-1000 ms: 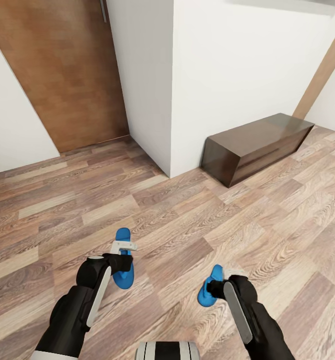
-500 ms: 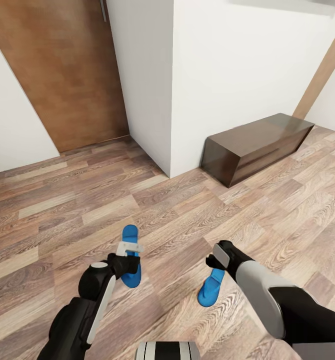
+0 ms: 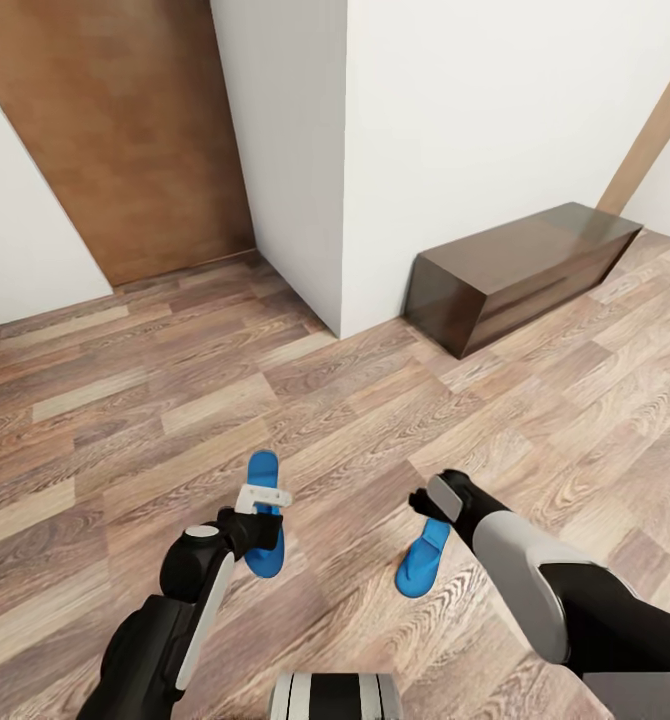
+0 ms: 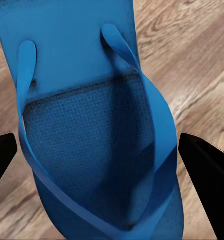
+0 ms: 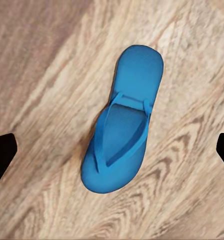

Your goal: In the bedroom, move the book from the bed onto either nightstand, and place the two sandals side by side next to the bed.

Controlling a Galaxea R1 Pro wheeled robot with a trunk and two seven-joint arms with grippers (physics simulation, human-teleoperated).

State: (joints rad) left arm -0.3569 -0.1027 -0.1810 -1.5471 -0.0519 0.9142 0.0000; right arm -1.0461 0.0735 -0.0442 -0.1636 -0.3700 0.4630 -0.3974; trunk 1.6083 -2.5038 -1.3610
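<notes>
Wooden door (image 3: 135, 130): at the far left of the head view, set back behind a white wall (image 3: 475, 140) corner.
Floor (image 3: 155, 400): wood planks, running under everything here.
Left gripper (image 3: 260, 515): holding the left sandal (image 3: 264, 511), which is lifted off the planks. In the left wrist view that sandal (image 4: 91, 130) sits close under the camera, strap side up, with the two dark fingertips (image 4: 204, 170) closed on it from either side.
Right sandal (image 3: 422, 557): flat on the floor, well apart from the left one, with bare planks between them; its length slants a little compared with its mate.
Right gripper (image 3: 427, 506): raised above the right sandal, clear of it. The right wrist view looks down on that sandal (image 5: 123, 119) from a height, strap side up, with the dark fingertips (image 5: 1, 152) far apart at the edges, so the jaws are wide.
Dark bench (image 3: 520, 270): long, glossy, against the white wall at the right, well away from both sandals.
</notes>
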